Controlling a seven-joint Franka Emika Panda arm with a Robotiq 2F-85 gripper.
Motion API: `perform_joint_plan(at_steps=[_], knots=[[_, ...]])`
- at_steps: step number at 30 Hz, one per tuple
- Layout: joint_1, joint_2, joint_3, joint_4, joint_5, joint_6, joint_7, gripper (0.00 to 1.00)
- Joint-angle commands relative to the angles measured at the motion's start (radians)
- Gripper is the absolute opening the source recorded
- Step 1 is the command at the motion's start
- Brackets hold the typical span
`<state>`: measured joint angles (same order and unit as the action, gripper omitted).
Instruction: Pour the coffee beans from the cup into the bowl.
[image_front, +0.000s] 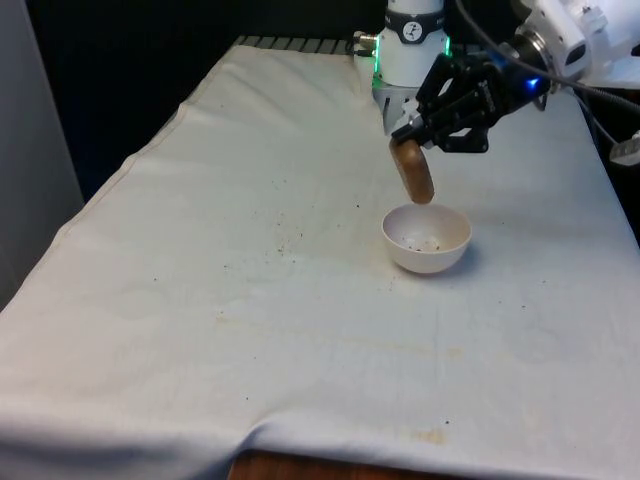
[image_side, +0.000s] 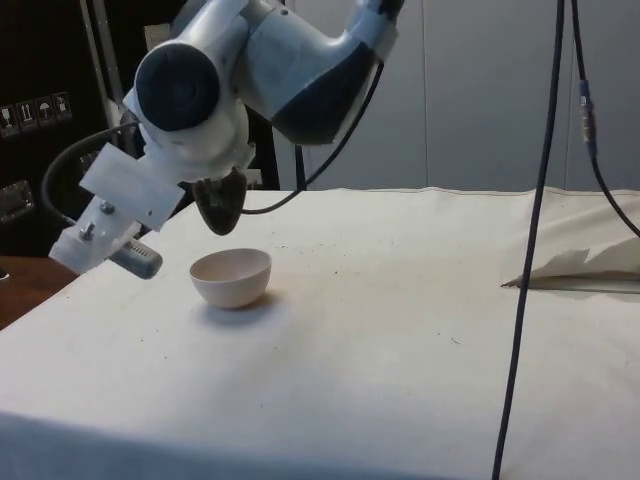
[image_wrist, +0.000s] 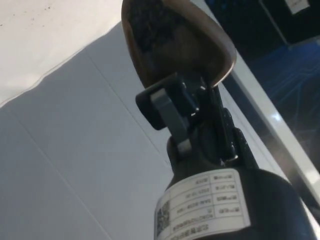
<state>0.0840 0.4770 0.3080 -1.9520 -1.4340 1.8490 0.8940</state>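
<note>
The brown cup (image_front: 412, 170) is held tipped over, mouth sideways, directly above the white bowl (image_front: 427, 239); it is gripped at its rim by the black gripper (image_front: 408, 135), whose fingers (image_wrist: 167, 107) are clamped on the cup wall, one inside and one outside, as seen in the wrist view. In the front view the cup's lower end hangs just above the bowl's far rim, apart from it or barely so; contact cannot be judged. The bowl stands upright on the white cloth (image_front: 250, 300), towards the front view's right and in the far half of the table; wide open cloth is left towards the front view's left and towards the near edge, where a strip of wood (image_front: 300, 468) is exposed under the hem; less room is left towards the right edge. A few dark specks (image_front: 290, 240) are scattered over the cloth left of the bowl. A few beans are seen inside the bowl in the front view; in the side view the bowl (image_side: 231, 277) is seen from its flank, its inside hidden, with the cup (image_side: 220, 205) dark beneath the arm; a black cable (image_side: 535, 240) hangs down in front of the table there. In the wrist view the cup's (image_wrist: 172, 42) dark interior is shown.
</note>
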Motion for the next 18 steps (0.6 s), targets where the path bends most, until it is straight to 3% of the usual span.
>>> perform_joint_plan(at_steps=[1,18], knots=[[0.004,-0.001,0.001,-0.006,-0.016,0.001,0.007,0.01],[0.001,-0.007,0.035,-0.045,-0.085,-0.043,0.023,0.01]])
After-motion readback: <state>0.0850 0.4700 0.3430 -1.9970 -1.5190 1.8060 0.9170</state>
